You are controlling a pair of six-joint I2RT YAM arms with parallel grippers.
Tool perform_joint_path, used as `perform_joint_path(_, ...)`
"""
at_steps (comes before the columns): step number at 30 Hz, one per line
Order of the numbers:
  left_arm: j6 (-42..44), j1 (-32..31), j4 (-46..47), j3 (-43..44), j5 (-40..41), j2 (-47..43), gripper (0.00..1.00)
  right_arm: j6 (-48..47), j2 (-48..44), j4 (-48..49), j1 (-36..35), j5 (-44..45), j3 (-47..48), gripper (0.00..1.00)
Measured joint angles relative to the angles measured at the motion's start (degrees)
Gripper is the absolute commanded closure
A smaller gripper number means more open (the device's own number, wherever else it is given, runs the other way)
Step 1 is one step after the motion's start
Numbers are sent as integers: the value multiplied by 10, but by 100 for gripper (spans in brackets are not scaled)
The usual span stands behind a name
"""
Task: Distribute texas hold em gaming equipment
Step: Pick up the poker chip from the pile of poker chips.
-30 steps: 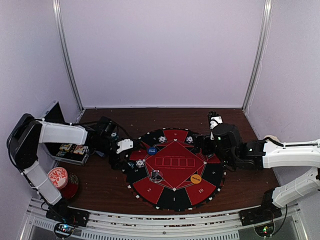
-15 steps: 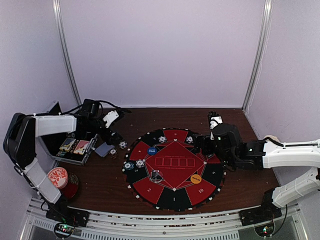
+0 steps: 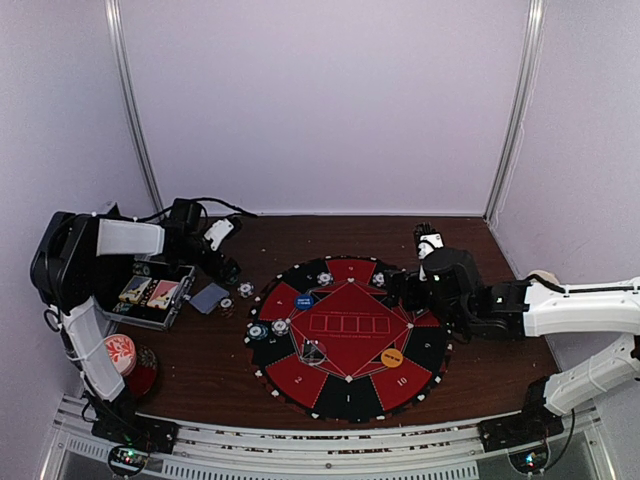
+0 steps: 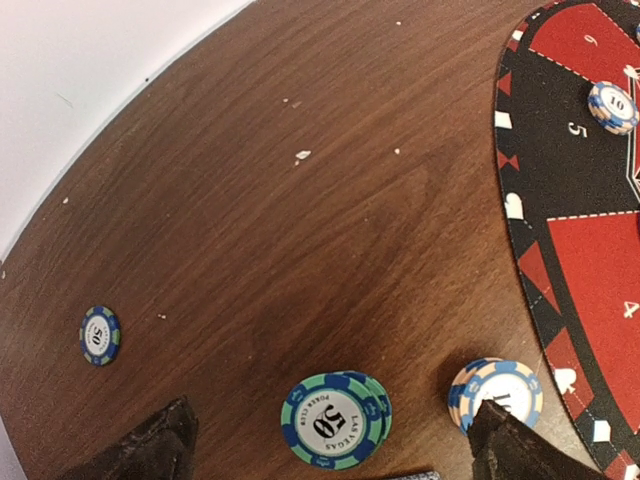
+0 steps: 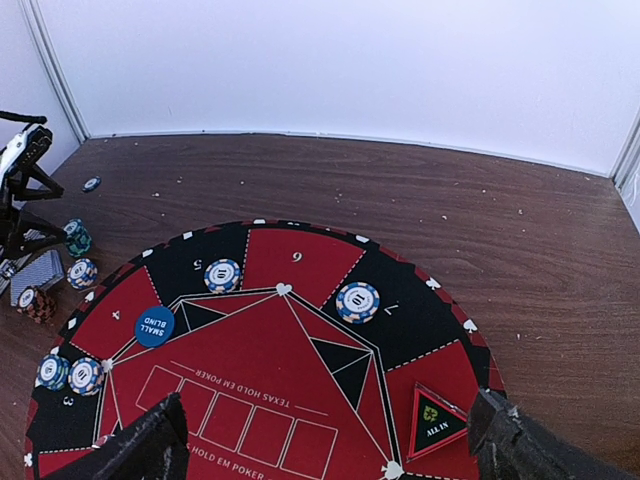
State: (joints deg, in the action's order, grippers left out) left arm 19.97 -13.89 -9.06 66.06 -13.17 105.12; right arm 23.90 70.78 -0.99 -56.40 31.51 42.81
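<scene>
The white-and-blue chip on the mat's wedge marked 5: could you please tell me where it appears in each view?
Top external: the white-and-blue chip lies near the far rim of the mat, left of centre.
Left wrist: upper right corner, next to the printed 5.
Right wrist: left of centre, on the black wedge by the 5.
Shared landmark: the mat's red-and-black rim, seen in all three views.

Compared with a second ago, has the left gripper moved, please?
Yes. The left gripper has drawn away from the left edge of the mat, going leftward and farther from the arm bases.
</scene>
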Motion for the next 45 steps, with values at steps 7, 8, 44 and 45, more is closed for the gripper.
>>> perform_joint_path(7, -6, 3, 0, 15, 4, 27, 11, 0, 0, 0, -1, 0, 0, 2)
perform_joint_path(8, -7, 3, -1, 16, 4, 30, 12, 0, 0, 0, -1, 0, 0, 2)
perform_joint_path(44, -14, 16, -45, 49, -14, 71, 45, -2, 0, 0, -2, 0, 0, 2)
perform_joint_path(45, -14, 16, -45, 49, -15, 71, 45, -2, 0, 0, -2, 0, 0, 2)
